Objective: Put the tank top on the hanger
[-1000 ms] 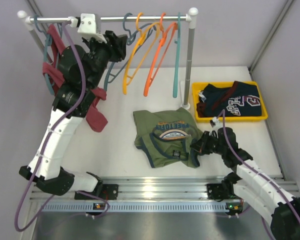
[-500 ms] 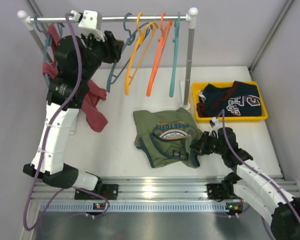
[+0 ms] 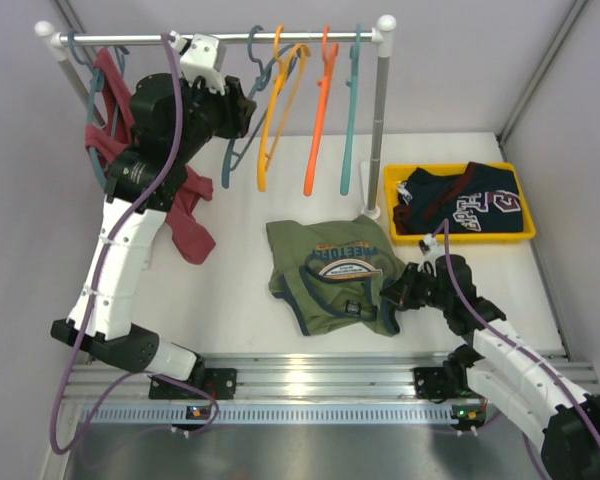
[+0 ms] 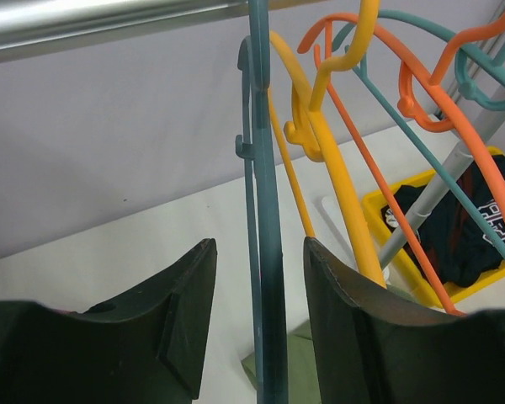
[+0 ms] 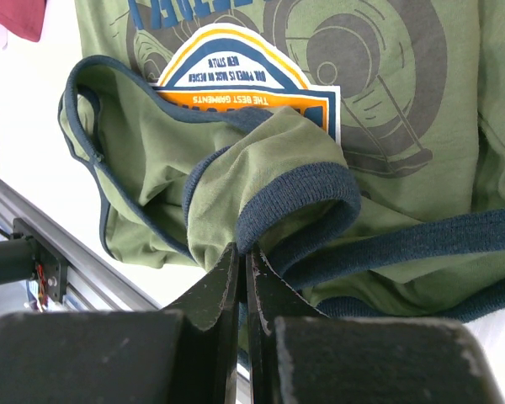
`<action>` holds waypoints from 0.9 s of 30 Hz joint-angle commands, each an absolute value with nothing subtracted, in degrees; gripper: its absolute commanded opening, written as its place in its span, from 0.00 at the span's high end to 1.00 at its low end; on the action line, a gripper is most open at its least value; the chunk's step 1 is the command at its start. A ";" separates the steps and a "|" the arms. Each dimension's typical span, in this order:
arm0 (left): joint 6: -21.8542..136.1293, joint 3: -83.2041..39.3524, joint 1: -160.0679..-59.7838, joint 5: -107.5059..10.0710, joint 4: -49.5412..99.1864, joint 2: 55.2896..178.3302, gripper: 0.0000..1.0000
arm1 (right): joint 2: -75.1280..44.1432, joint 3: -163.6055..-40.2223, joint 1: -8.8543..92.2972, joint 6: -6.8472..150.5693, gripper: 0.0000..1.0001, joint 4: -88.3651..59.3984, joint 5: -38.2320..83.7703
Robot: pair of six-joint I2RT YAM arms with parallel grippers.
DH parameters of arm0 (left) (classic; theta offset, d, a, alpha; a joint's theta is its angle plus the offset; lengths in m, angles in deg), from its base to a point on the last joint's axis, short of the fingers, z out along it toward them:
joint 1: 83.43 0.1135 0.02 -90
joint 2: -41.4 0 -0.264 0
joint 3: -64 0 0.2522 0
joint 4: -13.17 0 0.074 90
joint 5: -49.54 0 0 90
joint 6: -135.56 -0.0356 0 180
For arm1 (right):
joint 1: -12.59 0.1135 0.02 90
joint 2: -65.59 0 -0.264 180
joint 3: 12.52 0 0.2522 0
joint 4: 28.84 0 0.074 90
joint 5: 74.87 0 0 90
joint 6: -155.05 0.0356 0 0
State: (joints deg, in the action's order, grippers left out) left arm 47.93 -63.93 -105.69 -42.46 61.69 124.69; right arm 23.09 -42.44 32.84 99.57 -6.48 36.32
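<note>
Tank top (image 3: 330,270): crumpled on table (image 3: 240,260); soft, light, limp, likely to sag. Best held at ribbed trim, pinched there by closed right gripper (image 5: 244,252). Hanger (image 4: 265,210): thin, stiff, hooked on rail (image 4: 109,17), between spread fingers of left gripper (image 4: 259,286).

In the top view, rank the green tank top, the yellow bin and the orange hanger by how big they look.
1. green tank top: covers the most area, though only somewhat more than the bin.
2. yellow bin.
3. orange hanger: long but thin. It hangs nearer the camera, yet is clearly the smallest.
</note>
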 commanded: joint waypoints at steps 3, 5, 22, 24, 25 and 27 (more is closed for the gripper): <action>46.53 -63.58 -105.40 -42.30 62.35 125.08 0.50 | 23.58 -42.63 33.42 98.53 1.00 -8.31 37.45; 46.52 -62.96 -105.40 -42.39 62.26 124.81 0.50 | 23.49 -42.54 33.34 98.53 1.00 -8.40 37.36; 46.09 -60.85 -105.49 -42.21 64.46 124.72 0.55 | 23.40 -41.84 33.42 98.71 1.00 -9.28 37.54; 46.09 -60.85 -105.49 -41.86 64.46 124.72 0.57 | 23.40 -41.84 33.42 98.62 1.00 -9.28 37.54; 46.09 -60.85 -105.49 -41.69 64.54 124.64 0.59 | 23.40 -41.75 33.42 98.71 1.00 -9.28 37.54; 46.09 -60.94 -105.49 -41.86 64.46 124.64 0.62 | 23.40 -41.66 33.42 98.62 1.00 -9.19 37.54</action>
State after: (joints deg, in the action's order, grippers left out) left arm 46.84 -60.84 -105.64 -42.35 65.12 125.30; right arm 23.09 -41.68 32.84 99.57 -6.76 36.69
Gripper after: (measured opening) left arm 0.389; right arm 0.012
